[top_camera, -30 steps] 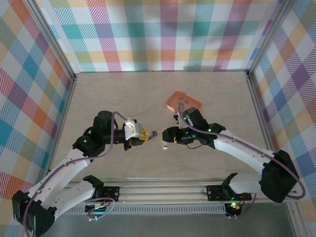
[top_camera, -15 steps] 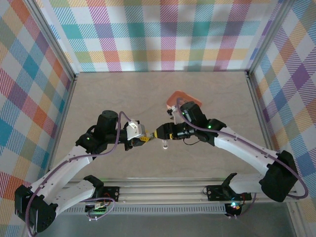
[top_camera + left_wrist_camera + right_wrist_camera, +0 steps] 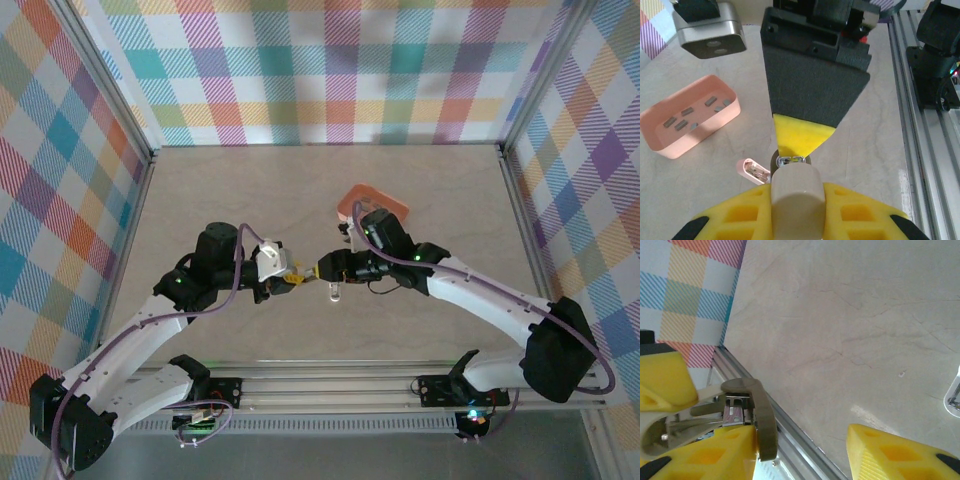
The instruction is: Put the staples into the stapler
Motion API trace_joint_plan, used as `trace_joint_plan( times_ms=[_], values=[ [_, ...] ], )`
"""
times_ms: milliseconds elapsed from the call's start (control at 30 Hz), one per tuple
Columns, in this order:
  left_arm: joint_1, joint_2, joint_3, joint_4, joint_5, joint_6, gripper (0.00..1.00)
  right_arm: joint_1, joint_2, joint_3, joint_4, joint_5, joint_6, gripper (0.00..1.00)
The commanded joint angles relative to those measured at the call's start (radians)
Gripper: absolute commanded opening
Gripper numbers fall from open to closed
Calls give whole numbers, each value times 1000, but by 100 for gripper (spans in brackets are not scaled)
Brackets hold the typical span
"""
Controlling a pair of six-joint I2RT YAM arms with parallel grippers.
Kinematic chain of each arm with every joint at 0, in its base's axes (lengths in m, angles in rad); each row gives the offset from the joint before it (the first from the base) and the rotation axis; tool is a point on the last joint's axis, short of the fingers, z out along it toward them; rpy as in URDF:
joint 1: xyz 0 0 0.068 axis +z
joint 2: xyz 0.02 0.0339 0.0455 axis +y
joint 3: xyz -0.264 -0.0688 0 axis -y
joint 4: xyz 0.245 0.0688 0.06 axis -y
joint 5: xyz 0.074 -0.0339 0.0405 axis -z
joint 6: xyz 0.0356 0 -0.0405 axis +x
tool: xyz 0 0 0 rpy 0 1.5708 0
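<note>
The pink stapler (image 3: pixel 751 171) lies open on the table, pale inside up, and shows small in the top view (image 3: pixel 333 293). Several grey staples (image 3: pixel 687 112) sit in the salmon tray (image 3: pixel 715 126). My left gripper (image 3: pixel 796 212) is shut on a grey-white oblong piece (image 3: pixel 795 192) with a metal end, held above the table. My right gripper (image 3: pixel 805 445) faces it tip to tip (image 3: pixel 322 270), jaws apart. One of its yellow fingers (image 3: pixel 705 455) touches the piece's rounded end (image 3: pixel 760 415). The other finger stands well clear. The stapler's edge (image 3: pixel 955 392) lies below.
The salmon tray (image 3: pixel 375 203) stands behind the right arm, toward the back of the table. An aluminium rail (image 3: pixel 330 380) runs along the near edge. Plaid walls enclose the table on three sides. Bare tabletop lies to the left and far back.
My right gripper has moved left until it meets the piece held by the left gripper, and its jaws have narrowed. The left gripper has shifted slightly right. The stapler has stayed put.
</note>
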Motion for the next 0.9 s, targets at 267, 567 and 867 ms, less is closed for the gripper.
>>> trace_joint_plan(
  times_ms=[267, 567, 867],
  values=[
    [-28, -13, -12, 292, 83, -153, 0, 6, 72, 0, 131, -1, 34, 49],
    [-56, -2, -20, 344, 10, -183, 0, 11, 60, -1, 135, -3, 7, 50],
    [-62, -13, -11, 294, -58, -175, 0, 9, -47, -50, 61, 50, -70, 62]
  ],
)
